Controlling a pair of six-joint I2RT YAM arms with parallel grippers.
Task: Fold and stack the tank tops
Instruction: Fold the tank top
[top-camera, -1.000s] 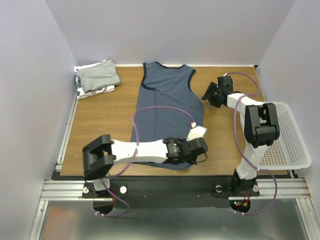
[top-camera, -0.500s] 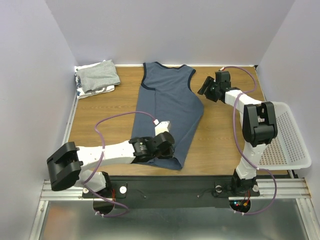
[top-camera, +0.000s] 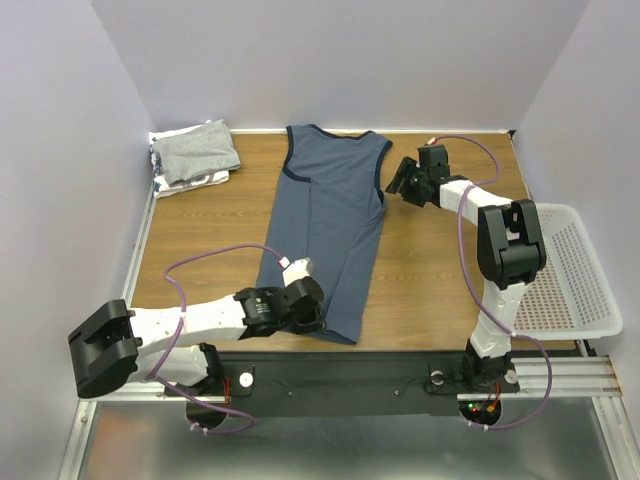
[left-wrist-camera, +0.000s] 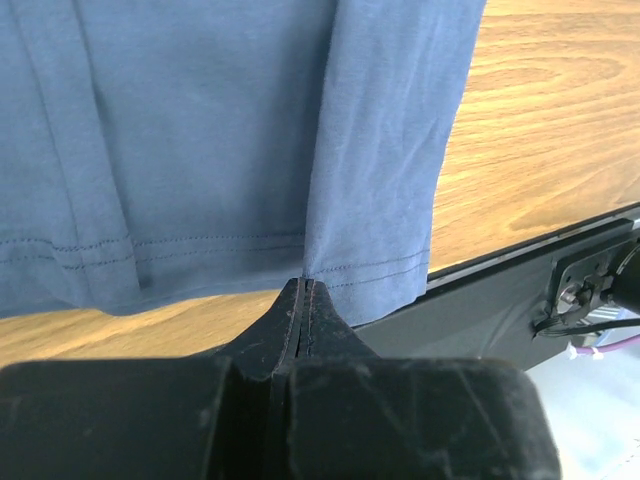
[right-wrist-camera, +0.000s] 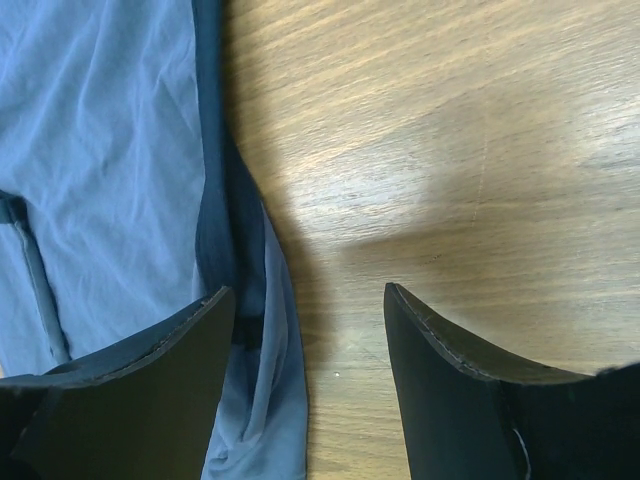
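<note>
The slate-blue tank top (top-camera: 325, 215) lies lengthwise mid-table, its right side folded over to the left. My left gripper (top-camera: 314, 316) is at its near hem. In the left wrist view the gripper (left-wrist-camera: 302, 285) is shut, pinching the hem (left-wrist-camera: 365, 270) at a crease. My right gripper (top-camera: 393, 185) is open at the top's right armhole. In the right wrist view the gripper (right-wrist-camera: 305, 300) has one finger (right-wrist-camera: 150, 380) over the dark-trimmed cloth edge (right-wrist-camera: 235, 250) and the other over bare wood. The light grey top (top-camera: 195, 150) lies folded on the black-and-white patterned one (top-camera: 163, 183) at the far left.
A white mesh basket (top-camera: 575, 275) hangs off the table's right edge. The table's black front rail (left-wrist-camera: 500, 290) is just nearer than the left gripper. Purple cables loop above both arms.
My left gripper moved left along the near edge, drawing the blue top's lower right side over onto itself. My right gripper moved left to the armhole edge.
</note>
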